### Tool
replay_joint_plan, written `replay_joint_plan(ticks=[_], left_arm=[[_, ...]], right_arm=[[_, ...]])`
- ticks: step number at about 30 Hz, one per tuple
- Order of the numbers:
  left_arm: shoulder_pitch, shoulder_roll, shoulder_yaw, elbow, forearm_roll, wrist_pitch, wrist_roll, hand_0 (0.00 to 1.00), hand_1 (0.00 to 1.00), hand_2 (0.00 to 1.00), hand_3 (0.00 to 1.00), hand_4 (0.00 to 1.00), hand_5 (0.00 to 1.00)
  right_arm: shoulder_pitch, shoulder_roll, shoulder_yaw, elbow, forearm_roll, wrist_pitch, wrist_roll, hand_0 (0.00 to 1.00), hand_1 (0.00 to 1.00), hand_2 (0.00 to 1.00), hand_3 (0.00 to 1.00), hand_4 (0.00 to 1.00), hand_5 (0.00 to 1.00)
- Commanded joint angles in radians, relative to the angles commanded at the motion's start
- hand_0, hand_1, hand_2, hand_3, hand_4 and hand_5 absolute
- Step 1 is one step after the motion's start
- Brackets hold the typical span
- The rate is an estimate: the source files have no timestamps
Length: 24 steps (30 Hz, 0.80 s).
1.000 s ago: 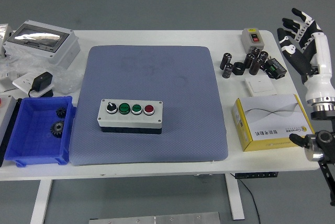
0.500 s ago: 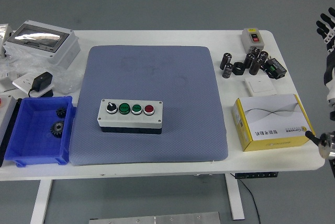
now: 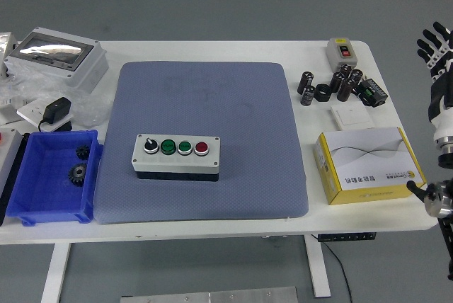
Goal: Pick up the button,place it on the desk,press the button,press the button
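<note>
The right robot hand [image 3: 437, 52] is raised off the tabletop's right edge, beyond the far right corner, fingers spread and holding nothing; only part of it shows at the picture's border. The left robot hand is out of sight.

Nearest it on the tabletop [image 3: 212, 49] lie a yellow-and-white carton [image 3: 368, 165] by the right edge, a white switch plate [image 3: 350, 117], a cluster of dark cylinders [image 3: 333, 83] and a small grey switch box [image 3: 342, 52] toward the far right corner.

The button box [image 3: 176, 156] sits well apart from the robot hand, on a grey-blue mat [image 3: 205, 98] in the middle of the tabletop, closer to the near edge. It carries a black knob, two green caps and a red cap [image 3: 202, 148] in a row on top.

It looks like a rigid plastic shell, moderately light, with smooth and probably slippery sides. Gripping across the short sides of the body, below the lid, seems safest; the caps protrude and should not take the grip. Pressing should come straight down so the box does not slide.

A blue bin [image 3: 53, 175] holding gears stands at the near left.
</note>
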Motion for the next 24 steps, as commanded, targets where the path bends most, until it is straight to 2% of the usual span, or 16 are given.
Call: replay_joint_plan(ticks=[10, 24], left_arm=[[0.019, -0.001, 0.014, -0.004, -0.026, 0.009, 0.015, 0.716, 0.692, 0.679, 0.824, 0.575, 0.823], [0.011, 0.020, -0.006, -0.003, 0.008, -0.004, 0.023, 0.716, 0.693, 0.679, 0.825, 0.597, 0.810]], right_arm=[[0.012, -0.001, -0.043, -0.006, 0.011, 0.012, -0.006, 0.849, 0.814, 0.825, 0.809, 0.934, 0.934], [-0.013, 0.006, -0.011, 0.018, 0.015, 0.023, 0.000, 0.842, 0.802, 0.815, 0.789, 0.926, 0.925]])
